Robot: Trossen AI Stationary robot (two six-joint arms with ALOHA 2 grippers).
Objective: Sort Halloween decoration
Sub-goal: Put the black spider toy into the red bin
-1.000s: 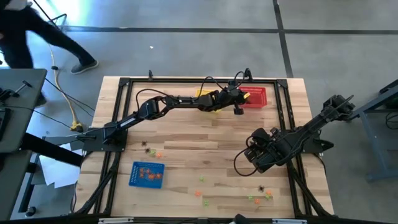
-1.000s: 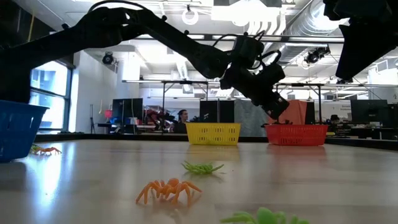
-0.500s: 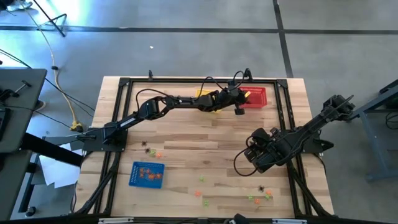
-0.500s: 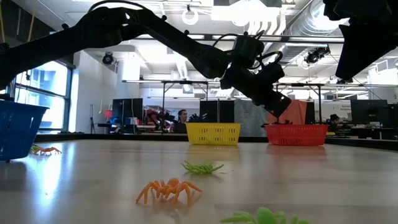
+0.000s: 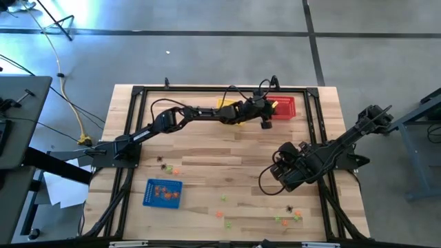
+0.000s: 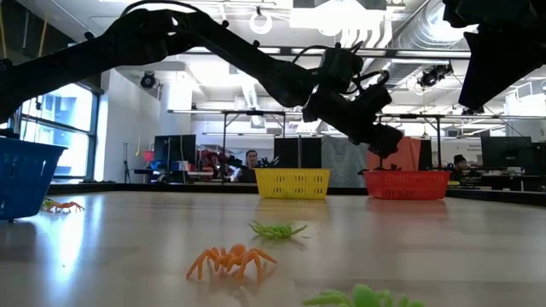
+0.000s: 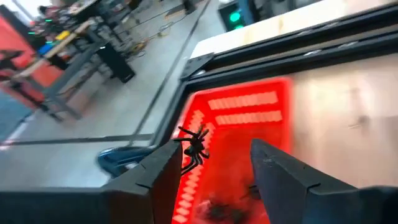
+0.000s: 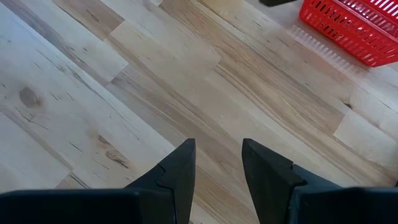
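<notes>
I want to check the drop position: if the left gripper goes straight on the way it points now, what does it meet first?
Probably the red basket: the open left gripper points into it, with a black spider clinging to one fingertip.

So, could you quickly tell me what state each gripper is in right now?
Left gripper: open above the red basket, a black spider still clinging to one fingertip.
Right gripper: open, holding nothing, over the bare table.

Two black jointed arms, looped black cables; left fingers [image 7: 273,171] and right fingers [image 8: 264,165] dark, angular, matte.
</notes>
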